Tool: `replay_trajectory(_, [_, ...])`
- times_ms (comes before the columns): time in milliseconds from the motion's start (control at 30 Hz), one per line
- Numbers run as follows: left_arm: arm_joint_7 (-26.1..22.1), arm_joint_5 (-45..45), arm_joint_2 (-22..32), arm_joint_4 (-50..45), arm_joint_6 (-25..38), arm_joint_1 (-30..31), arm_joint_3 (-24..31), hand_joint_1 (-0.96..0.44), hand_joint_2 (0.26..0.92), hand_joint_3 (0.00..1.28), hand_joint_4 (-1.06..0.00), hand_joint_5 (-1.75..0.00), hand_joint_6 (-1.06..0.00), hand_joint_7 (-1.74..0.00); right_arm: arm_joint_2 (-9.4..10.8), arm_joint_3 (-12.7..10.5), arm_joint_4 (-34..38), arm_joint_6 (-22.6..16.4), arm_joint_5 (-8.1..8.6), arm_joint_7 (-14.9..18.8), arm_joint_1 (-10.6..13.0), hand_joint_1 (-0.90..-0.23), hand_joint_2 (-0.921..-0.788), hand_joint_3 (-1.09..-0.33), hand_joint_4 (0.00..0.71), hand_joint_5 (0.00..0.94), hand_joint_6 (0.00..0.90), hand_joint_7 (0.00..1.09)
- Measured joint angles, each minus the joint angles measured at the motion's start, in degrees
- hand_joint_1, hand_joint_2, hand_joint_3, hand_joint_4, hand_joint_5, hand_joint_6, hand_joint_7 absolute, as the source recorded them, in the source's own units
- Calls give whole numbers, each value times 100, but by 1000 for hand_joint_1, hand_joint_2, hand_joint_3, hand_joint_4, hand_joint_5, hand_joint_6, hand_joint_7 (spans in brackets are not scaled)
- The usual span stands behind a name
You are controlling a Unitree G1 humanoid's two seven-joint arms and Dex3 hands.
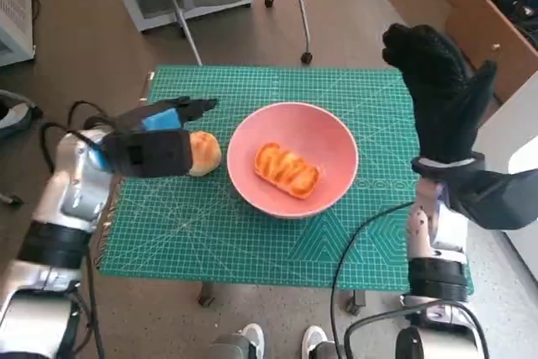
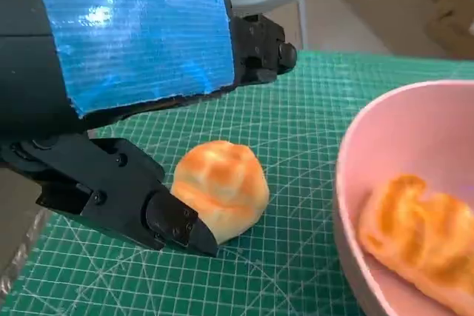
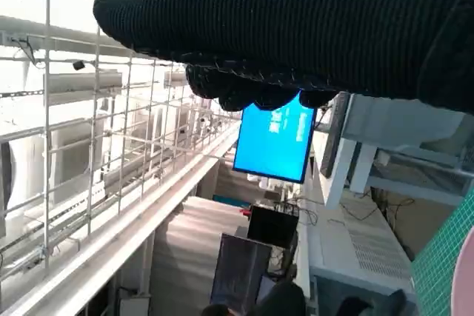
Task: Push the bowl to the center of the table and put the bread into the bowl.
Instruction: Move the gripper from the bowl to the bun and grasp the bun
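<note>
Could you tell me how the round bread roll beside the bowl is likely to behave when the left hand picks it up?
The bread roll looks domed and rounded, so it may roll if nudged rather than gripped. Its crust looks soft, so the left hand could probably dent it. It seems light for its size, and should lift easily into the pink bowl.

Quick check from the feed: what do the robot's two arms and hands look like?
Both forearms are pale silver-white with black bands. The left robot hand is black with blue tape across its back. The right robot hand wears a black knitted glove. A black cable loops beside the right forearm.
</note>
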Motion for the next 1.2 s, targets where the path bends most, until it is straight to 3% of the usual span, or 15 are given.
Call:
replay_trajectory(267, [557,362,-389,1276,-222,-449,-358,-157,770,7,-8,-3,-147,-61,-50,-11,-91,8,0,-1,11,-516,-921,-582,347,0,205,456])
replay_trajectory(500, [1094,629,-776,2321,-368,-814,-650,-158,804,13,-144,-15,-323,-63,-55,-9,-200,9,-6,-12,64,-522,-921,-591,347,0,199,465])
replay_trajectory(633, [1313,689,-930,2753,-430,-961,-772,-137,830,18,-252,-27,-420,-71,-54,-8,-262,12,-7,-26,119,-523,-921,-592,345,0,198,470])
replay_trajectory(933, [1608,916,-1049,3233,-619,-1139,-1056,-50,885,21,-718,-167,-731,-169,-55,-1,-377,35,-14,-104,214,-522,-921,-595,342,0,193,483])
replay_trajectory(967, [1640,958,-1050,3264,-657,-1146,-1100,-40,892,36,-707,-371,-701,-375,-55,-1,-391,35,-15,-116,219,-521,-921,-595,342,0,192,484])
replay_trajectory(1000, [1674,1006,-1049,3294,-691,-1154,-1140,-26,903,80,-666,-693,-632,-700,-55,-1,-403,35,-18,-125,223,-521,-921,-596,342,0,191,485])
replay_trajectory(1067, [1745,1075,-1048,3362,-763,-1182,-1218,-13,912,106,-639,-967,-592,-961,-55,1,-417,35,-19,-143,228,-520,-921,-597,343,0,190,488])
replay_trajectory(1133, [1772,1110,-1043,3404,-807,-1214,-1273,-1,920,106,-621,-1231,-604,-1152,-55,2,-421,35,-19,-156,230,-520,-921,-599,343,0,184,497])
replay_trajectory(1200, [1785,1205,-1020,3452,-900,-1264,-1368,0,919,104,-608,-1234,-624,-1166,-54,5,-421,35,-19,-188,231,-521,-921,-598,343,0,182,500])
